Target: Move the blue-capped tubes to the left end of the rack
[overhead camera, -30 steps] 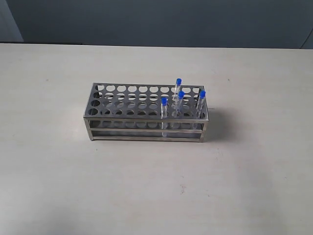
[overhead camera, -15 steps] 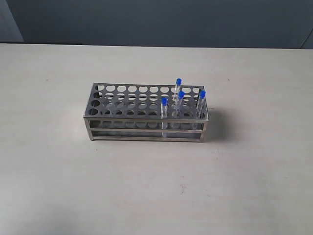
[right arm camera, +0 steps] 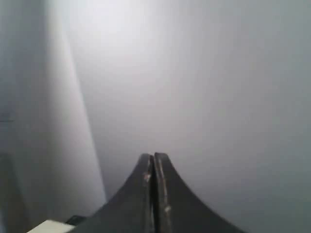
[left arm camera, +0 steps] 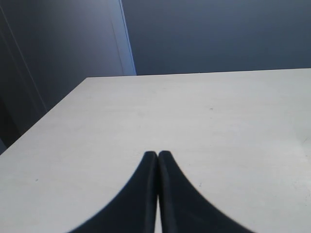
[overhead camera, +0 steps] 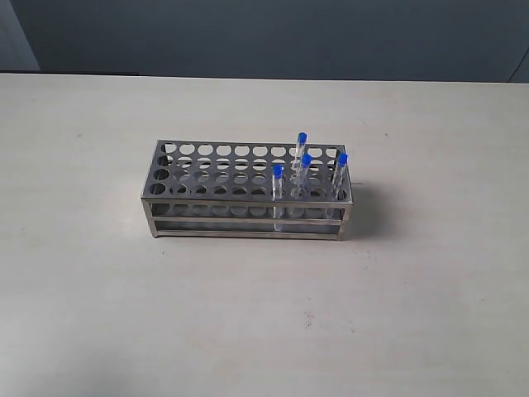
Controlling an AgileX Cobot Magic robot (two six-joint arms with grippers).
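Four blue-capped tubes (overhead camera: 306,159) stand up in the rack (overhead camera: 223,200), all at its right end.
— Where is the rack?
— It sits in the middle of the pale table (overhead camera: 248,314). It is shiny, with rows of round holes on top.
— Are the tubes close together?
— Three are. One is in the front row, one is behind it, and one is at the far row. The fourth is right by the end wall.
— What is the left gripper (left arm camera: 157,154) doing?
— Its two dark tips are pressed together with nothing between them. It hangs over a bare bit of table.
— And the right gripper (right arm camera: 153,156)?
— Its tips are pressed together too, and hold nothing. It points at a grey wall (right arm camera: 204,87).
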